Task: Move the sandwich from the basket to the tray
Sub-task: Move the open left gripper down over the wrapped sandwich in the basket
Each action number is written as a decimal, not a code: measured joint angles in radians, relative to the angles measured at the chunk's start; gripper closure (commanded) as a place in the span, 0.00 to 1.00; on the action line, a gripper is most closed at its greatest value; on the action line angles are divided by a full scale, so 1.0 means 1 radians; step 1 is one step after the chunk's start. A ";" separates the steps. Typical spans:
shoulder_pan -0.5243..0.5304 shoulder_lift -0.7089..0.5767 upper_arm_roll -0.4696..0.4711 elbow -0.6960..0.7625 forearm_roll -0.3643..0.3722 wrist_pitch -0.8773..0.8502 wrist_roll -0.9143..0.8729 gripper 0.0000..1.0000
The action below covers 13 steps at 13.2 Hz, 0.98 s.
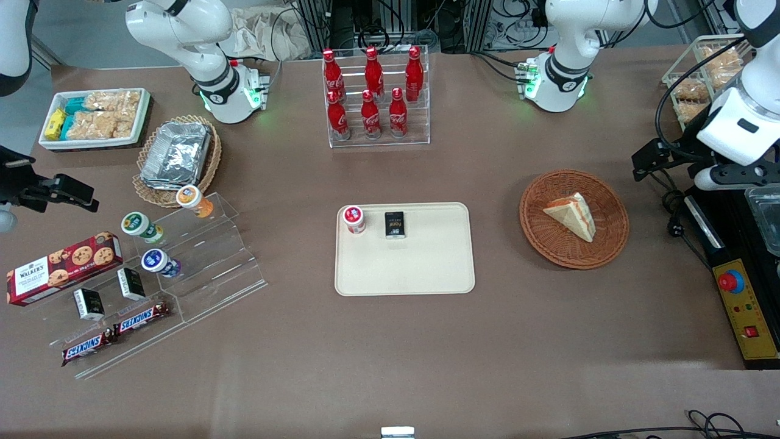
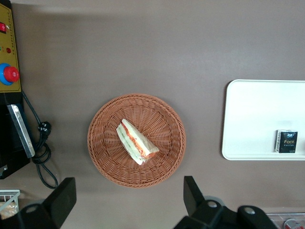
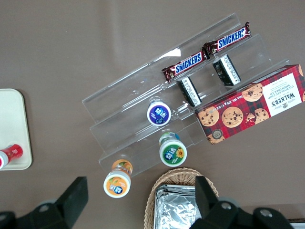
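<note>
The sandwich [image 1: 573,214] [image 2: 137,142] is a white-bread wedge with orange and green filling, lying in the round reddish-brown wicker basket [image 1: 548,250] [image 2: 102,157]. The cream tray [image 1: 414,268] [image 2: 248,119] lies beside the basket, toward the parked arm's end. My gripper [image 1: 655,157] [image 2: 127,200] hangs high above the table beside the basket, toward the working arm's end and apart from it. It is open wide, its black fingers [image 2: 62,200] holding nothing.
A red-capped cup [image 1: 353,219] and a small black box [image 1: 394,224] [image 2: 287,141] stand on the tray. A rack of red cola bottles [image 1: 373,97] stands farther from the front camera. A yellow control box [image 1: 746,305] and cables [image 2: 43,157] lie near the basket.
</note>
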 measured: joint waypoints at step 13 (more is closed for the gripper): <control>-0.002 0.039 -0.028 -0.114 -0.007 0.103 -0.385 0.00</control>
